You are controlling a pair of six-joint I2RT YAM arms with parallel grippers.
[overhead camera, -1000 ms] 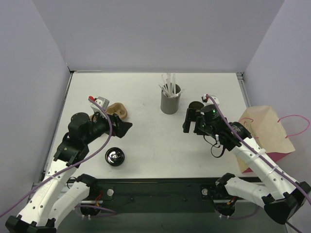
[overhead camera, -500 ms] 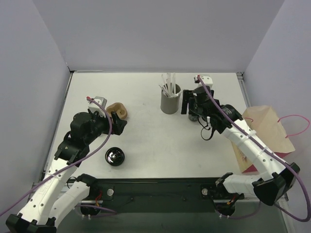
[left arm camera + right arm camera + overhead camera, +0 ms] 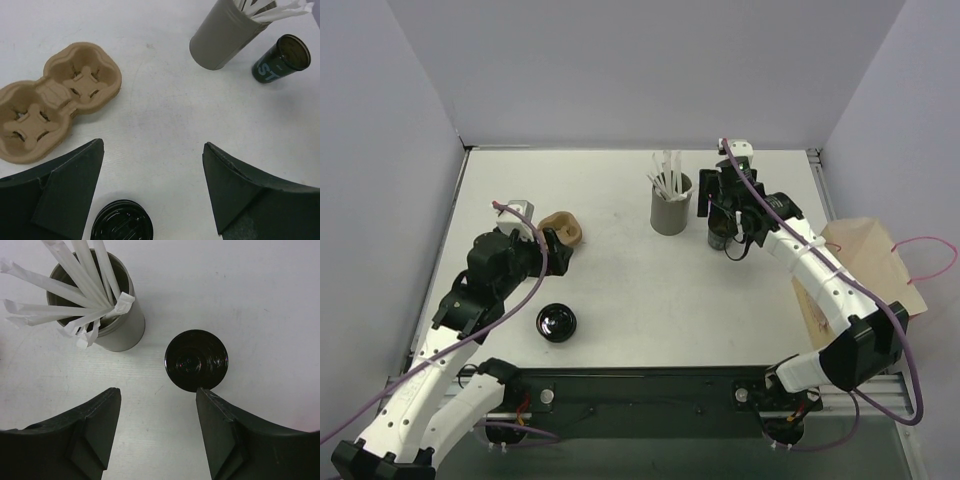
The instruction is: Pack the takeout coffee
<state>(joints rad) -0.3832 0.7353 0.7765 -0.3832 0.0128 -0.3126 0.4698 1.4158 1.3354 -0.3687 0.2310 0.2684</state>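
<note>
The takeout coffee (image 3: 197, 360) is a short dark cup with an open round rim, standing upright right of the grey straw holder (image 3: 107, 315). The left wrist view shows it as dark green with white letters (image 3: 280, 60). My right gripper (image 3: 157, 390) hangs open above the table, with the cup just beyond its right fingertip (image 3: 205, 395) and not between the fingers. From the top, the right gripper (image 3: 722, 215) covers most of the cup. My left gripper (image 3: 153, 145) is open and empty over bare table, near the brown cup carrier (image 3: 55, 105).
A loose black lid (image 3: 556, 322) lies near the left arm, below the left gripper (image 3: 558, 252). The carrier (image 3: 563, 228) sits at mid-left. The straw holder (image 3: 671, 205) stands at the back centre. A paper bag (image 3: 865, 270) with pink handles lies at the right edge.
My right arm has swung toward the back of the table and now sits over the cup, its jaws narrower than before. The left gripper has drawn back slightly.
</note>
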